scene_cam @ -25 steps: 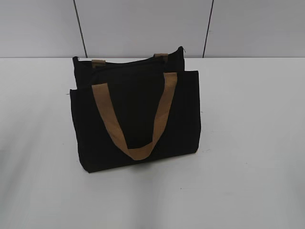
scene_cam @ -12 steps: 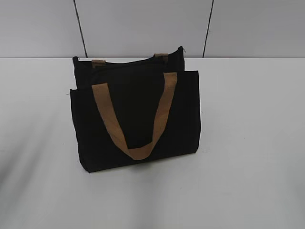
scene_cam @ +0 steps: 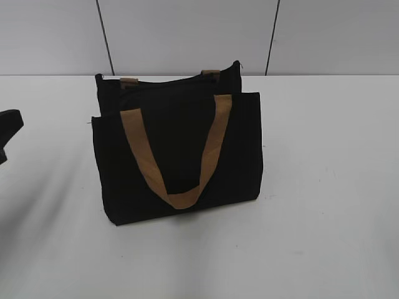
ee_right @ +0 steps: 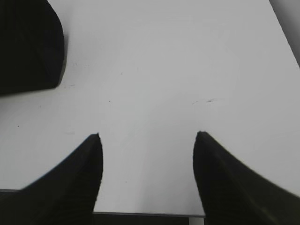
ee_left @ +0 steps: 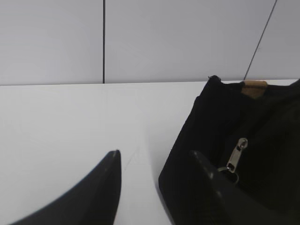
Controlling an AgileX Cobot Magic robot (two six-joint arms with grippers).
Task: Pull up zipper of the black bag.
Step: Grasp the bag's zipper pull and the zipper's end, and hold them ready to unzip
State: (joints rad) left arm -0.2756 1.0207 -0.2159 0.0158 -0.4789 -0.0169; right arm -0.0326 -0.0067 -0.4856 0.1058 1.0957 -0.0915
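Observation:
The black bag [scene_cam: 177,152] stands upright in the middle of the white table, one tan handle hanging down its front. In the left wrist view the bag's end [ee_left: 206,126] fills the right side, and the silver zipper pull [ee_left: 236,153] hangs there near the right fingertip. My left gripper [ee_left: 154,157] is open and empty, just left of the bag's end; it shows at the left edge of the exterior view [scene_cam: 9,128]. My right gripper [ee_right: 147,136] is open and empty over bare table, with the bag's corner [ee_right: 28,42] at the upper left.
A tan strap tab [ee_left: 255,87] sits on the bag's top edge. The white table [scene_cam: 324,205] ends at a grey panelled wall [scene_cam: 187,34] behind the bag. The table's near edge [ee_right: 140,213] shows below the right gripper.
My left gripper has come into the exterior view at the left edge. The bag has not moved.

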